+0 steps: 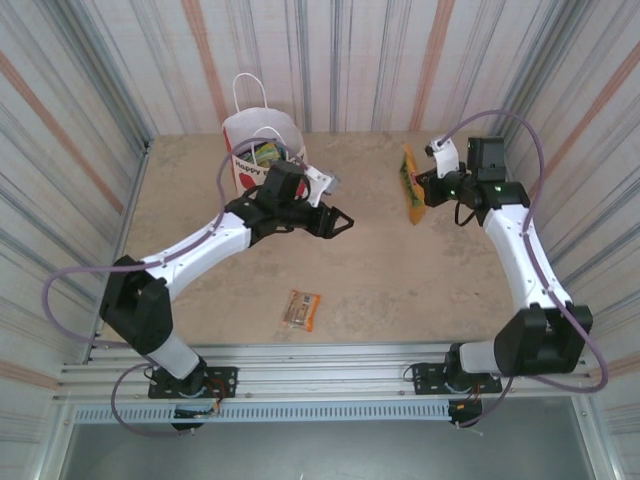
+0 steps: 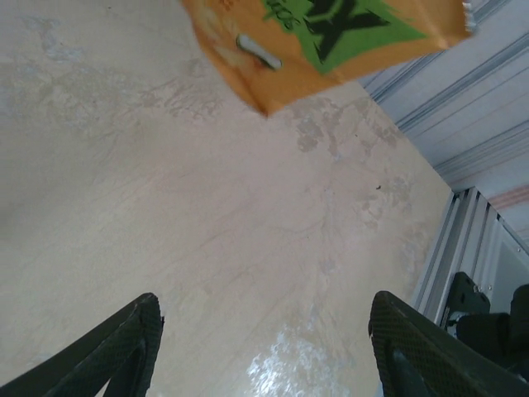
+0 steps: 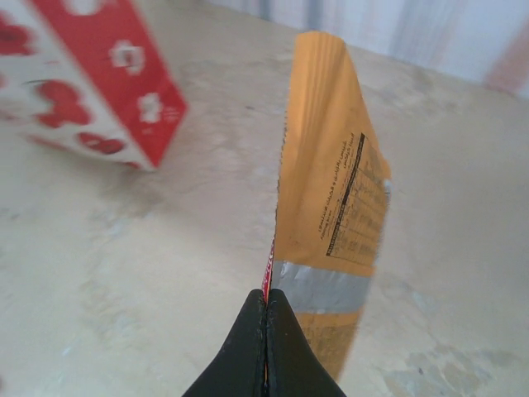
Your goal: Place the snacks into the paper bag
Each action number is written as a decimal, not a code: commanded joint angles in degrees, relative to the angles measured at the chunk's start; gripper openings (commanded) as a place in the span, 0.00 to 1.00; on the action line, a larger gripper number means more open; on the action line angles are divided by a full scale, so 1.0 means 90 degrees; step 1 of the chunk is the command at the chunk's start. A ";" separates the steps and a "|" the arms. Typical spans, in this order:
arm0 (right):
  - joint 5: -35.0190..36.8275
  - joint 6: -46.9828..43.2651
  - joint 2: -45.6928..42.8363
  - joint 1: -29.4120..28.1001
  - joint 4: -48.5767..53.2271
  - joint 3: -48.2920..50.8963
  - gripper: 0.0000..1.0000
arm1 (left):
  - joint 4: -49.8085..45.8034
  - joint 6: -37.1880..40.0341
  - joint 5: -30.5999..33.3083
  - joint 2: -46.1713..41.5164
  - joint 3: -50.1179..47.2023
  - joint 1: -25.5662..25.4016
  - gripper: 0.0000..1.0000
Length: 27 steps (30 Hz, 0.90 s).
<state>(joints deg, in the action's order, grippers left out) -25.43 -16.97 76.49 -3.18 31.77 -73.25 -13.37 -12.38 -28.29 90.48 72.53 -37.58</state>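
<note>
My right gripper (image 1: 426, 187) (image 3: 266, 299) is shut on the edge of an orange snack packet with a green label (image 1: 409, 195) (image 3: 332, 182), held above the table at the back right. The same packet (image 2: 322, 37) hangs at the top of the left wrist view. My left gripper (image 1: 337, 222) (image 2: 264, 335) stands open over bare table near the middle, with nothing between its fingers (image 2: 124, 347). The white paper bag with red prints (image 1: 262, 140) (image 3: 87, 83) stands upright at the back left, with packets (image 1: 266, 152) showing in its mouth. A small brown-orange bar (image 1: 300, 310) lies flat near the front.
Striped walls (image 1: 90, 120) close in the table on three sides. A metal rail (image 1: 330, 372) runs along the near edge by the arm bases. The marbled tabletop (image 1: 400, 280) lies open between the arms.
</note>
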 commanded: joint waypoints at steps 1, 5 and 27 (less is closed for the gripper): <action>-0.0998 -0.1259 -0.0453 -0.0170 0.0636 0.0078 0.00 | -0.0108 0.0957 -0.0477 -0.0568 -0.0227 0.0062 0.69; -0.1562 -0.1677 -0.0774 -0.0476 0.0929 0.0113 0.00 | -0.0665 0.1876 -0.0809 -0.0828 -0.0277 0.0173 0.69; -0.2535 -0.2677 -0.0989 -0.1547 0.1558 0.0002 0.00 | -0.1715 0.3611 -0.1487 -0.0775 0.0197 0.0173 0.65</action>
<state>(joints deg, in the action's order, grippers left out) -46.33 -39.70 68.45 -16.47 45.10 -71.81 -27.75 18.02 -39.46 82.70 72.05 -35.35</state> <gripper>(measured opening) 0.049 0.661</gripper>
